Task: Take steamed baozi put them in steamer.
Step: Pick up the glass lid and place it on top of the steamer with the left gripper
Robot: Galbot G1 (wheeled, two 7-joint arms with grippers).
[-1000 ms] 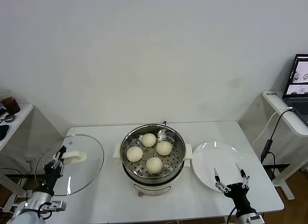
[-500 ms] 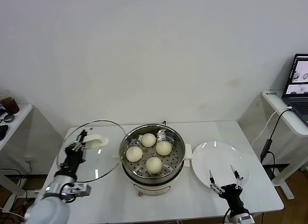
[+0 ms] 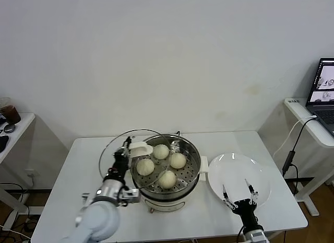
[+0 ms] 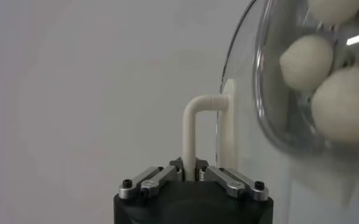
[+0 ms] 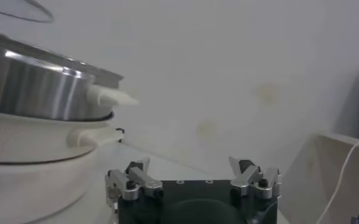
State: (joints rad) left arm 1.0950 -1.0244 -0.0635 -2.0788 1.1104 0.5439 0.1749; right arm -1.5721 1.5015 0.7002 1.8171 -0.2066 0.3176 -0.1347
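1. The four steamed baozi (image 3: 162, 165) already sit inside the steamer (image 3: 166, 172) at the middle of the table (image 3: 156, 222). They lie in a loose ring on the perforated floor at roughly 12, 3, 6 and 9 o'clock, spaced so steam can pass between them.
2. The left gripper (image 3: 125, 154) is clamped on the white handle (image 4: 199, 131) of the glass lid (image 3: 130, 149). It carries the lid tilted over the steamer's 9 o'clock rim; the handle is the lid's only graspable part.
3. The lid overlaps the pot only partly, so covering is probably the step in hand, not yet finished.
4. The right gripper (image 3: 238, 197) hangs with its fingers spread and nothing between them, at the 6 o'clock edge of the white plate (image 3: 245, 172). The plate lies at the steamer's 3 o'clock and shows no buns; this arm looks idle, clear of the lid's path.
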